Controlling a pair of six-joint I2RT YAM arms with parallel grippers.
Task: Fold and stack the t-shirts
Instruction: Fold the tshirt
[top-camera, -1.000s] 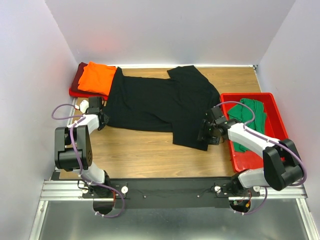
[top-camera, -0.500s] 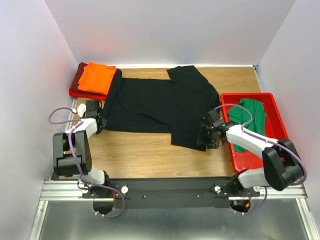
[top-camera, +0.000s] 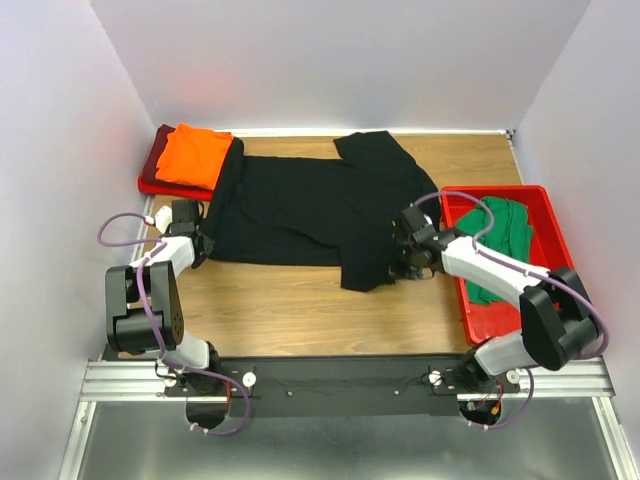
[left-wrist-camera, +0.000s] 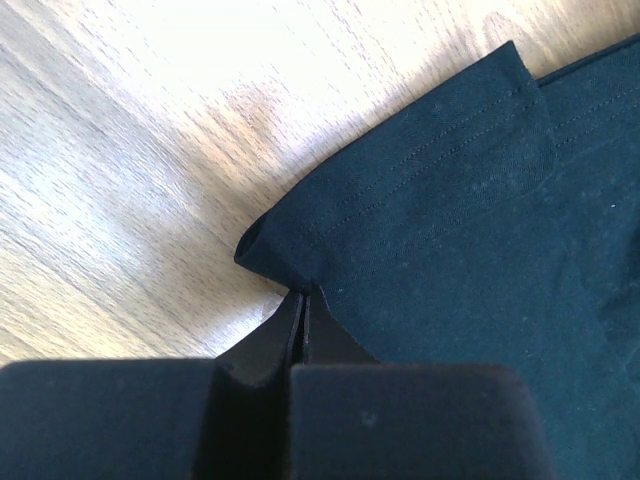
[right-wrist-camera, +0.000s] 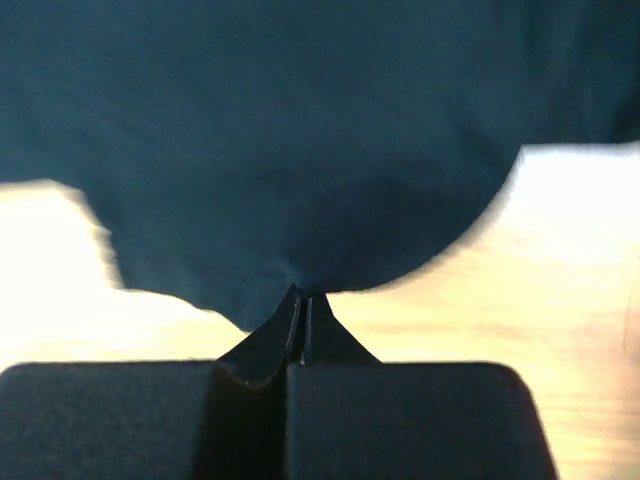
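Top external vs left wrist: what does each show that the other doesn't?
Top external only: the orange t-shirt on the dark red t-shirt at far left, the green t-shirt in the red bin, and the right gripper at the black t-shirt's near right corner. Left wrist only: the left gripper seen close up, shut on a folded, stitched edge of the shirt. Both: the black t-shirt, the left gripper, the wooden table.

- Black t-shirt (top-camera: 300, 205) lies spread across the wooden table (top-camera: 290, 310).
- Left gripper (top-camera: 205, 243) meets its near-left corner, and right gripper (top-camera: 398, 266) meets its near-right edge.
- Folded orange t-shirt (top-camera: 195, 155) sits atop dark red t-shirt (top-camera: 158, 148).
- Green t-shirt (top-camera: 500, 240) lies in red bin (top-camera: 550, 215).
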